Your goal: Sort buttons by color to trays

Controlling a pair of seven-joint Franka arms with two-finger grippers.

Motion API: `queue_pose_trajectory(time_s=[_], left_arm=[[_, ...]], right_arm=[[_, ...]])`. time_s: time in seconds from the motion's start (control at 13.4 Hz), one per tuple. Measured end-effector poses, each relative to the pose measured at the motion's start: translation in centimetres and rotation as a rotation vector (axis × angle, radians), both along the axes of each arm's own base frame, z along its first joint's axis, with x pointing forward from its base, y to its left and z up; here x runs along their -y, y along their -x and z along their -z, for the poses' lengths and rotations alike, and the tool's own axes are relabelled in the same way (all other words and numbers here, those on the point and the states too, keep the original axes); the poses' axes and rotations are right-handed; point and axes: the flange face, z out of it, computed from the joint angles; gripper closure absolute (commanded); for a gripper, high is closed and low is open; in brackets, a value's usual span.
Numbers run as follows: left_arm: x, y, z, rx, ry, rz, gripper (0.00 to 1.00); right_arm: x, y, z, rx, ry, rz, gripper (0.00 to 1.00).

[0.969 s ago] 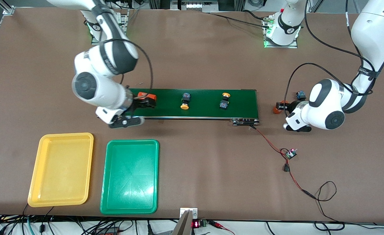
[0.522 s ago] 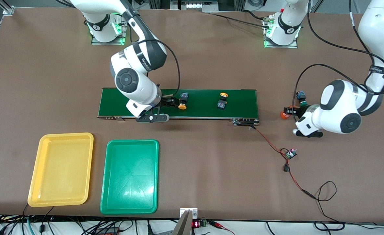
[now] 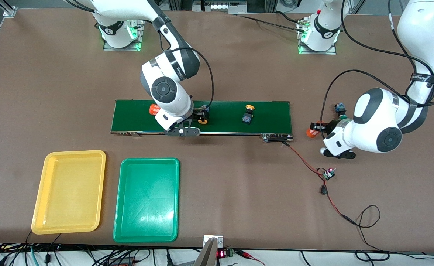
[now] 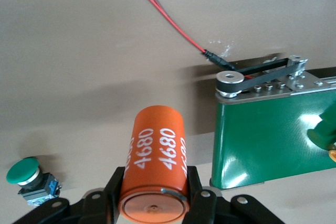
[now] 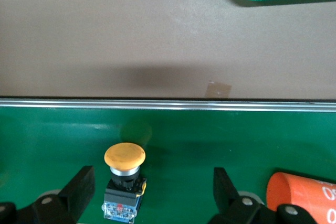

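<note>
Two orange-yellow buttons lie on the dark green conveyor belt (image 3: pixel 268 111). My right gripper (image 3: pixel 201 116) is low over the belt and open, its fingers (image 5: pixel 79 184) either side of one button (image 5: pixel 124 174) without touching it. The other orange-yellow button (image 3: pixel 247 112) lies on the belt toward the left arm's end. My left gripper (image 4: pixel 155 182) is shut on an orange cylinder (image 4: pixel 152 166) printed "4680", over the table off the belt's end. A green button (image 4: pixel 23 174) lies on the table beside it. The yellow tray (image 3: pixel 69 192) and green tray (image 3: pixel 147 199) lie empty near the front camera.
A second orange "4680" cylinder (image 3: pixel 154 109) lies on the belt beside my right gripper, toward the right arm's end. A red wire (image 3: pixel 305 162) runs from the belt's roller end (image 4: pixel 262 77) to a small circuit board (image 3: pixel 328 173) on the table.
My right arm has travelled along the belt from the cylinder to the orange-yellow button, fingers open. Both belt buttons have drifted toward the right arm's end. The left gripper shifted slightly, still holding its cylinder.
</note>
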Motion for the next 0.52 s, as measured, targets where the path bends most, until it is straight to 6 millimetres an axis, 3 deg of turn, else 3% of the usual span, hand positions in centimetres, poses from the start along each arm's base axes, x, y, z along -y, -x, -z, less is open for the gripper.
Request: queue_pose_trajectory(time_s=[0.52], left_arm=[[0.4,0.0,-3.1,0.006,-0.037,-0.003,0.7]], right_arm=[[-1.2,2.4,2.5,0.005,0.015,0.049,0.0]])
